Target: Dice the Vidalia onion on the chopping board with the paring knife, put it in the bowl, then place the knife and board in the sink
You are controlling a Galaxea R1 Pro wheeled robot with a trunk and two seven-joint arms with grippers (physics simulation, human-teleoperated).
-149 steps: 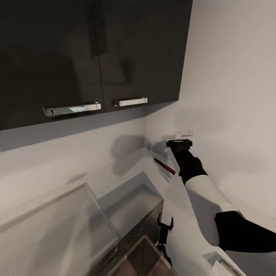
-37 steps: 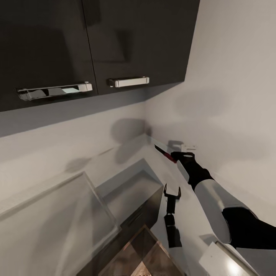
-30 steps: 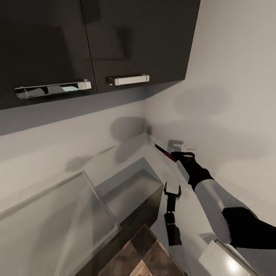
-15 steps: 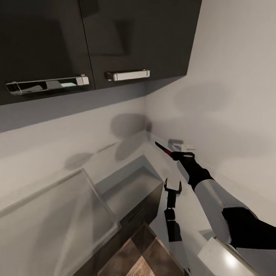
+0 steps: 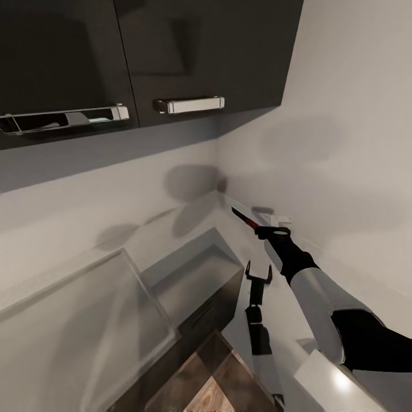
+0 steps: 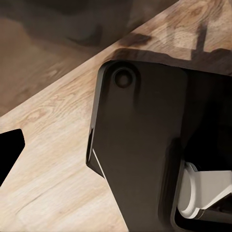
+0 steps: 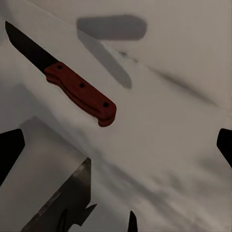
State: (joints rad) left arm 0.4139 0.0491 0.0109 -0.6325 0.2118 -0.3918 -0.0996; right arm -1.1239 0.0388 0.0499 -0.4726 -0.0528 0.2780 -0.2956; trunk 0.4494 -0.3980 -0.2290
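Note:
The paring knife (image 5: pixel 242 218) lies flat on the glossy grey countertop (image 5: pixel 229 240) close to the side wall, its dark blade pointing toward the corner. In the right wrist view its reddish handle (image 7: pixel 82 93) is apart from both fingers. My right gripper (image 5: pixel 273 231) hovers just behind the handle's end, open and holding nothing; its dark fingertips (image 7: pixel 9 151) sit at the picture's edges. Open and empty too, my left gripper (image 5: pixel 257 274) points down at the floor. The onion, sink, and chopping board are out of view.
Dark upper cabinets with chrome handles (image 5: pixel 189 105) hang above the counter. A grey boxy recess (image 5: pixel 194 274) and a pale glassy panel (image 5: pixel 86 326) lie to the left. A white glossy object (image 5: pixel 337 380) sits under my right forearm. The left wrist view looks down at wooden floor (image 6: pixel 53 159) and my dark base (image 6: pixel 140 145).
The head camera has tilted, sliding the cabinets up in the picture. Over five seconds my right gripper came down from the wall to the knife's handle end, and its reflection in the counter rose.

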